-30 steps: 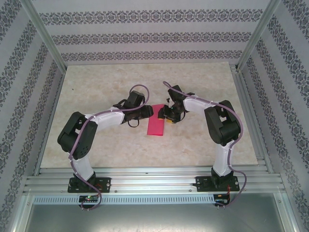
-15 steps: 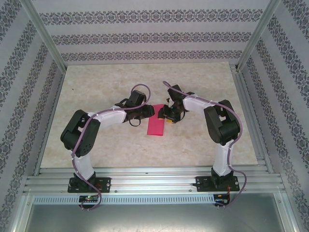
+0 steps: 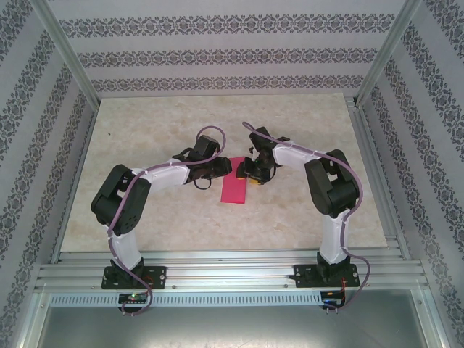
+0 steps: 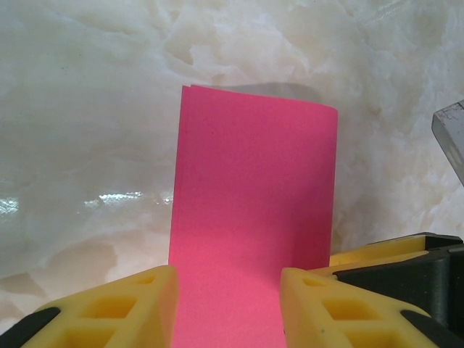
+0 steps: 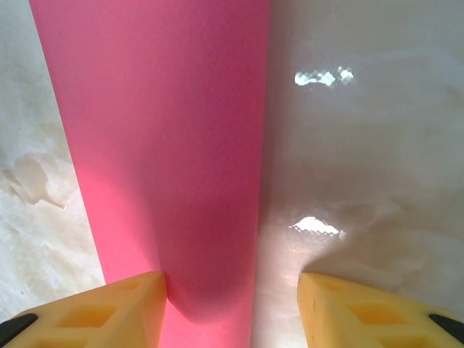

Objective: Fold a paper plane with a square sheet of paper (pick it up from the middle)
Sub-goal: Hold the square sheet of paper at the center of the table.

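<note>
The square sheet of paper (image 3: 235,190) is bright magenta-pink and lies on the table as a narrow folded rectangle. The paper plane is not finished yet. My left gripper (image 3: 225,169) reaches in from the left over the sheet's far end. In the left wrist view its yellow fingers (image 4: 138,308) stand apart, and the paper (image 4: 254,196) lies flat between and beneath them. My right gripper (image 3: 246,172) comes from the right at the same end. It is open (image 5: 232,308), and the paper's long edge (image 5: 167,145) runs between its fingers.
The marble-patterned tabletop (image 3: 145,130) has free room to the left, right and front of the sheet. Aluminium rails (image 3: 232,272) run along the near edge and patterned walls (image 3: 217,51) enclose the other sides.
The left arm has edged slightly right toward the sheet and its jaws have narrowed a little. The right arm and the paper have barely moved.
</note>
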Controlling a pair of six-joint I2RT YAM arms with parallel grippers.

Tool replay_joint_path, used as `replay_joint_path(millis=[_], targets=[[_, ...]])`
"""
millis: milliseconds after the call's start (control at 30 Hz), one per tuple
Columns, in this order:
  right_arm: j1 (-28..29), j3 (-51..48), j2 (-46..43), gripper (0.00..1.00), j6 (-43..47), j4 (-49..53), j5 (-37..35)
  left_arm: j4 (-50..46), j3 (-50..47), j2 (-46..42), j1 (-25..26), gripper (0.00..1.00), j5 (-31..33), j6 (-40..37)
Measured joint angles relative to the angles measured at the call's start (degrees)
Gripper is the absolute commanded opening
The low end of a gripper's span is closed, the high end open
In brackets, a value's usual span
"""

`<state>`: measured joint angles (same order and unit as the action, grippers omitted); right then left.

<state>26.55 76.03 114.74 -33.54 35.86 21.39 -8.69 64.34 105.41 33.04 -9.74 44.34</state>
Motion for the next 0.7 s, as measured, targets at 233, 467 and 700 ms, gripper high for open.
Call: replay_joint_path(millis=[233, 467, 700], targets=[[0.5, 1.0, 0.3, 0.53, -0.3, 1.1, -1.8, 0.0, 0.0, 0.0, -0.1, 0.4, 0.0, 0.2], [0.5, 1.2, 0.5, 0.53, -0.6, 1.4, -1.8, 0.3, 0.0, 0.2, -0.4, 0.32, -1.2, 0.5], [0.5, 1.5, 0.7, 0.53, -0.6, 1.7, -1.8, 2.5, 0.3, 3.1, -0.4, 0.26, -4.2, 2.4]])
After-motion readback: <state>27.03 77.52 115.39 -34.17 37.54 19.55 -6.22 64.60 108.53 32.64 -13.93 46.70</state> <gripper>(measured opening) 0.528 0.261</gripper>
